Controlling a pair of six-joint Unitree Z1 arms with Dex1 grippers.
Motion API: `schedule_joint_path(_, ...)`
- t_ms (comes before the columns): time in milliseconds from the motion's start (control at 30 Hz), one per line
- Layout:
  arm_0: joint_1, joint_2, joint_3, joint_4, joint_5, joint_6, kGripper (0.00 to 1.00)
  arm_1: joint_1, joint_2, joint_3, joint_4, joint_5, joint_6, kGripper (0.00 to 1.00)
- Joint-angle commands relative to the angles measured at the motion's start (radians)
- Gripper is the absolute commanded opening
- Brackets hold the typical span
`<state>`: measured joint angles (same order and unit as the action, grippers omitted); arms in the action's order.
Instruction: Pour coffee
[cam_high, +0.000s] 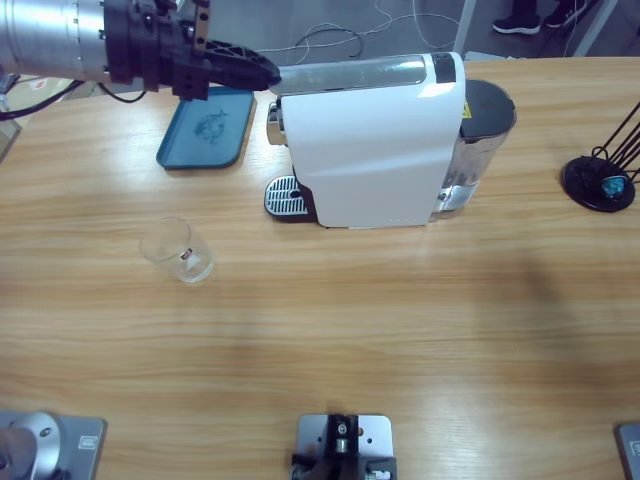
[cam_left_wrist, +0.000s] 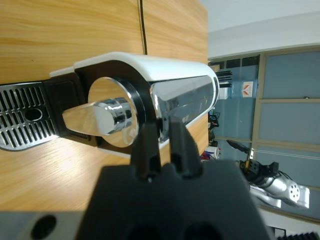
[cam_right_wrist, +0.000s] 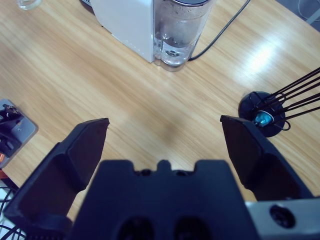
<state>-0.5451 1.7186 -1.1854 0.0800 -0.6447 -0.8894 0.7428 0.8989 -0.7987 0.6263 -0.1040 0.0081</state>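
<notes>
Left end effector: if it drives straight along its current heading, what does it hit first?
Most likely the coffee machine: the left end effector points at its chrome lever, tips already at that top front edge. Whether they touch is unclear.

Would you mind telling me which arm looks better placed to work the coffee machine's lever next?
Probably the left: its gripper is already at the coffee machine's chrome lever, while the right gripper hangs open above bare table.
</notes>
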Motion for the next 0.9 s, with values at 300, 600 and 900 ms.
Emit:
schedule_joint_path(300,-0.144,-0.223,-0.131,0.009,0.196,0.178,0.685,-0.007,-0.043,0.006,-0.058,-0.32,0.258,1.0)
schedule_joint_path(600,-0.352,-0.531,0.416,0.015,0.701,0.915,0.991,-0.188,0.178,0.184,-0.293,-0.359,0.358,1.0)
schedule_joint_path(900,-0.352,-0.671,0.559,0.017,0.709,0.866,0.991,-0.407,0.479,0.413,-0.731,-0.25,0.431,0.881)
